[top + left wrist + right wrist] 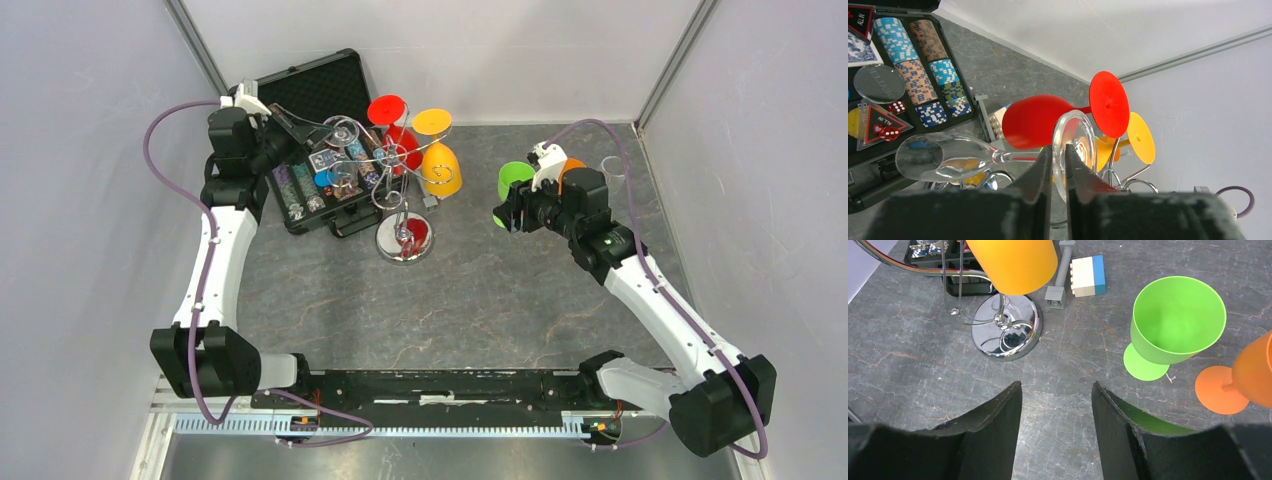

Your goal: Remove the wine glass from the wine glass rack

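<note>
L gripper (pixel 1058 151) was the one on the job. Its fingers were nearly together, pinched on the round foot of the clear wine glass (pixel 943 157), one finger on each face of the disc near its rim. In the L wrist view the glass's long axis ran across the frame: foot between the fingers, thin stem leading off to the view's left, and the bowl out over the edge of the chip case (pixel 913 75). So stem and bowl lay sideways from the gripper, not straight ahead of it.

From the top cam, the glass sat at the case-side of the wine glass rack (pixel 400 170), up among the curled hook arms. The red glass (pixel 1035 122) and yellow glass (pixel 1140 137) hung just beside and behind it. Couldn't tell from these views whether the stem was hooked in the wire or already free. My read: the coming move depends on sliding the stem out along its hook slot and away from the red glass, w/o swinging the bowl into the case.

R gripper (pixel 1055 390) was well apart from the rack, across the desk (pixel 908 370). Its fingers were spread wide w/ nothing between them, hovering near the green glass (pixel 1175 315) and orange glass (pixel 1253 372), both standing upright on the desk. L arm was clearly nearer.
</note>
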{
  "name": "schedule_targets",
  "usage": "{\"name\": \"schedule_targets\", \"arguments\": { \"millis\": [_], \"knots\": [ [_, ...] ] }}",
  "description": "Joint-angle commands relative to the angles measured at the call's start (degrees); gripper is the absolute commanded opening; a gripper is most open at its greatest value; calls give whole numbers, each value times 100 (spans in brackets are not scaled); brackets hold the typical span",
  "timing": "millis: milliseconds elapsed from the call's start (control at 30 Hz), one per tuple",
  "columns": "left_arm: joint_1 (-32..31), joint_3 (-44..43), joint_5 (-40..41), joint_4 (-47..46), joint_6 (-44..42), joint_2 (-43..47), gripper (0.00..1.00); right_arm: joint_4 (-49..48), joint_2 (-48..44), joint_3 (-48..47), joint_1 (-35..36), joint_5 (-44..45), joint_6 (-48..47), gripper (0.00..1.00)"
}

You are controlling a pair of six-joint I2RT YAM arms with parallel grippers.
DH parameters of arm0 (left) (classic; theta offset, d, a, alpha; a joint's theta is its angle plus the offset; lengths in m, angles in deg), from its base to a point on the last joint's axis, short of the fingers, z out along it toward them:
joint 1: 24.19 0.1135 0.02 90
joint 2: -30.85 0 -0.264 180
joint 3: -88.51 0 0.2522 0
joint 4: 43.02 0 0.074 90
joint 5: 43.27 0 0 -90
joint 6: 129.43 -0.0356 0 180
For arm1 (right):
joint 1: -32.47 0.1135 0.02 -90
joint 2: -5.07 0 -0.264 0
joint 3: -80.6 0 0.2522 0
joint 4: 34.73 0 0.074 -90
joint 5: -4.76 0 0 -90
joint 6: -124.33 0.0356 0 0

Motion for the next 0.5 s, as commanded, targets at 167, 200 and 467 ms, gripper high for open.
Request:
{"name": "schedule_targets", "arguments": {
  "millis": [167,200,467],
  "knots": [
    [40,-272,29,45,-107,175,2,-325,52,36,2,-19,88,58],
    [40,-257,-6,-34,-44,183,2,-330,58,38,-4,-22,89,58],
    [38,75,-111,-917,636,246,2,-369,56,91,9,-41,103,58]
  ]
}}
